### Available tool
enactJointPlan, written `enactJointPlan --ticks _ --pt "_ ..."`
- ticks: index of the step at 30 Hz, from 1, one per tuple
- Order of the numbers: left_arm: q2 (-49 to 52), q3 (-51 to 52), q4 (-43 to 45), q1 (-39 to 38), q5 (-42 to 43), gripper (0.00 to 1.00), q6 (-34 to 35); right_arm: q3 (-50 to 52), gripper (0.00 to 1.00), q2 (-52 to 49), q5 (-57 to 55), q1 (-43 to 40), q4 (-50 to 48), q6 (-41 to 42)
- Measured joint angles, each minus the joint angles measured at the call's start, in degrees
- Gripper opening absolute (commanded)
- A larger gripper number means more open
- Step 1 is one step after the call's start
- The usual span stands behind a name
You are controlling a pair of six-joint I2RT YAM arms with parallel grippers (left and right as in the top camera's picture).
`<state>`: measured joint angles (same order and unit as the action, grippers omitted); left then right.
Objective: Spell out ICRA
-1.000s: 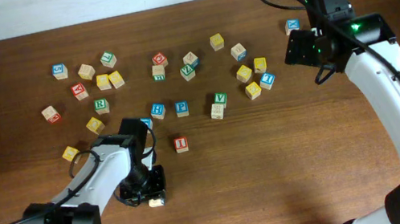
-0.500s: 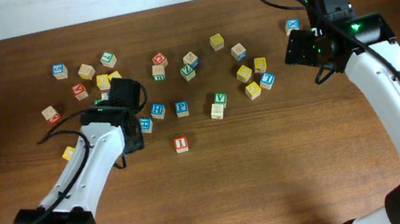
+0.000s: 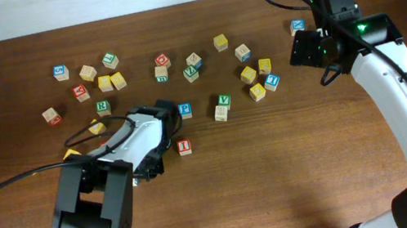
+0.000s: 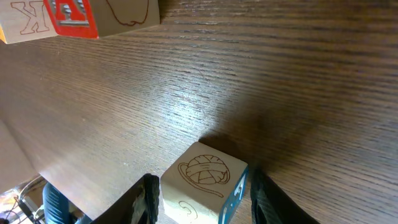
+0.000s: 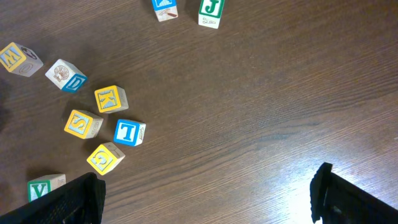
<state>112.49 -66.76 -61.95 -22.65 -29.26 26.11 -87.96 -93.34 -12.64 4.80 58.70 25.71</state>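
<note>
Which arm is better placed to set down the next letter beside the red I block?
Left. Its tool straddles a block with a yarn-ball picture, close to the I block. The right tool hangs open over bare table by the upper-right cluster.
</note>
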Motion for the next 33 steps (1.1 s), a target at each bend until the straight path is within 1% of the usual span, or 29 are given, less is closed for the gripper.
enactJointPlan --ticks 1,4,8,11,14,18,19,20,23,25,26,27,28,29,31,33 --pt "0.15 -0.13 -0.31 -0.11 0.15 0.19 0.04 0.0 0.98 0.0 -0.02 0.0 0.0 0.0" --pt "-0.07 -0.55 -1.22 -0.59 0.02 0.13 0.09 0.0 0.98 0.0 -0.02 0.0 0.0 0.04" --pt "-0.07 -0.55 -1.29 -0.7 -0.81 0.13 0.09 0.0 0.98 0.0 0.0 0.0 0.0 -0.02" --pt "1.11 -0.52 -2.56 -0.68 -7.08 0.14 0.35 0.0 0.98 0.0 0.0 0.0 -0.02 0.0" --pt "2.08 -0.52 -2.67 -0.68 -14.99 0.17 2.97 0.0 0.98 0.0 0.0 0.0 0.02 0.02" --pt "2.82 -0.52 -0.66 -0.68 -19.17 0.18 5.14 0.0 0.98 0.0 0.0 0.0 0.0 0.0" --pt "3.58 -0.52 -0.59 -0.68 -19.32 0.2 5.33 0.0 0.98 0.0 0.0 0.0 0.0 0.0" --pt "4.2 -0.52 -0.57 -0.68 -19.3 0.26 5.46 0.0 0.98 0.0 0.0 0.0 0.0 0.02" --pt "5.42 -0.44 -0.37 -0.68 -17.86 0.33 6.12 0.0 0.98 0.0 0.0 0.0 0.0 0.02" --pt "5.42 -0.44 0.09 -0.5 -14.86 0.43 6.29 0.0 0.98 0.0 0.0 0.0 0.0 0.04" --pt "5.35 -0.61 -0.22 -0.48 -13.97 0.43 6.45 0.0 0.98 0.0 0.0 0.0 0.0 0.0" --pt "5.05 -1.05 -0.72 -0.35 -12.87 0.4 6.58 0.0 0.99 0.0 0.0 0.0 0.0 0.02" --pt "4.83 -1.75 -1.03 -0.28 -11.5 0.33 6.56 0.0 0.98 0.0 0.0 0.0 0.0 0.0" --pt "4.74 -3.17 -1.18 -0.24 -9.03 0.28 6.56 0.0 0.98 0.0 -0.02 0.0 0.02 0.02" --pt "4.9 -5.88 -2.16 -0.26 -5.6 0.28 6.51 0.0 0.98 0.0 -0.02 0.0 0.0 0.0" --pt "5.29 -9.44 -3.1 -0.28 -0.66 0.33 6.51 0.0 0.98 0.0 0.0 0.0 0.02 0.0"
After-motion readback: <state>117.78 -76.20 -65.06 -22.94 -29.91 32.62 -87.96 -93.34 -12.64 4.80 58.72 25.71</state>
